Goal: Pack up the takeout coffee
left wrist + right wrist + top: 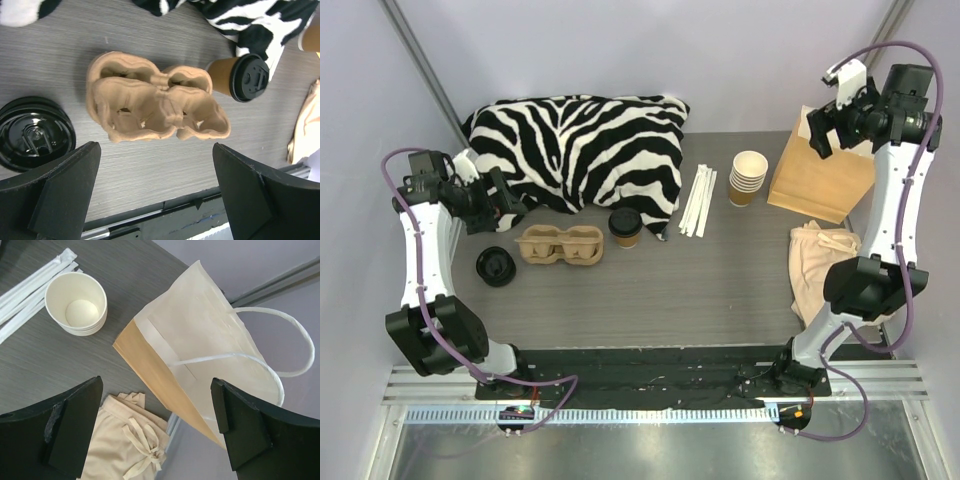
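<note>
Grey tabletop (700, 290), takeout coffee (626, 227) sits unpacked beside the carrier (560, 245); left gripper (155, 195) and right gripper (157, 430) both wide open, empty.

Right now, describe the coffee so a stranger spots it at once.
Find the zebra cloth. At its front edge, right of the carrier, stands the coffee. Only it pairs cup and black lid: the stack is lidless, the loose lid cupless.

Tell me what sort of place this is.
Probably a lab bench staged as a café takeout counter: a lidded takeout coffee, a pulp cup carrier and a handled paper bag sit on a grey table.
</note>
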Controlling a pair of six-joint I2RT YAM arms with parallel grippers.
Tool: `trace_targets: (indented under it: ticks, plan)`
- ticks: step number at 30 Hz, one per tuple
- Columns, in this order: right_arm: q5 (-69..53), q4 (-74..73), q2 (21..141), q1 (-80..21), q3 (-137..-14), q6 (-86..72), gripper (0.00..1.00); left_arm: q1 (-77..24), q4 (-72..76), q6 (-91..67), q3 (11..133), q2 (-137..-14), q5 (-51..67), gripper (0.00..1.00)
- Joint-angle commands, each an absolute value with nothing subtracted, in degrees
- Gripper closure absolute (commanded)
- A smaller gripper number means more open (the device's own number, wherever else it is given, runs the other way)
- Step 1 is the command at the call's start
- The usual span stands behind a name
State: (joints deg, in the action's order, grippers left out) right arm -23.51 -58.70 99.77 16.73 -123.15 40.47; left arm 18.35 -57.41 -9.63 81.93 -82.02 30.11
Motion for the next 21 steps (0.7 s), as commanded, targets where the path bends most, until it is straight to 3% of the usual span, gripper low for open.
trace_targets:
  ticks: [1, 12, 14, 15, 16, 20, 21]
  plan:
    - [-24.44, -59.58, 101.95, 15.03, -123.92, 50.00, 0.02, 18.19, -56.34, -7.29, 83.23, -80.33, 35.24, 0.00]
    - [-19.78, -61.52, 108.27, 11.95, -122.25, 61.16, 0.06, 18.19, -55.20, -7.56, 82.79, -79.36, 37.00, 0.00]
    - [-18.73, -62.49, 108.98, 11.95, -122.52, 63.09, 0.12, 18.28, -55.90, -7.21, 83.67, -79.45, 37.09, 0.00]
    - [-18.29, -63.10, 109.33, 11.87, -122.52, 63.63, 0.17, 18.28, -56.07, -7.03, 83.85, -79.54, 37.18, 0.01]
    - [-17.85, -63.45, 109.42, 11.95, -122.43, 64.15, 0.28, 18.19, -56.34, -6.86, 83.93, -79.37, 37.18, 0.00]
    - [-16.70, -64.07, 107.76, 11.87, -120.77, 67.05, 0.51, 18.28, -55.72, -7.12, 83.41, -78.49, 37.44, 0.00]
    - [-16.53, -63.03, 106.45, 11.87, -119.63, 67.93, 0.62, 18.28, -55.55, -7.21, 83.23, -78.23, 37.53, 0.00]
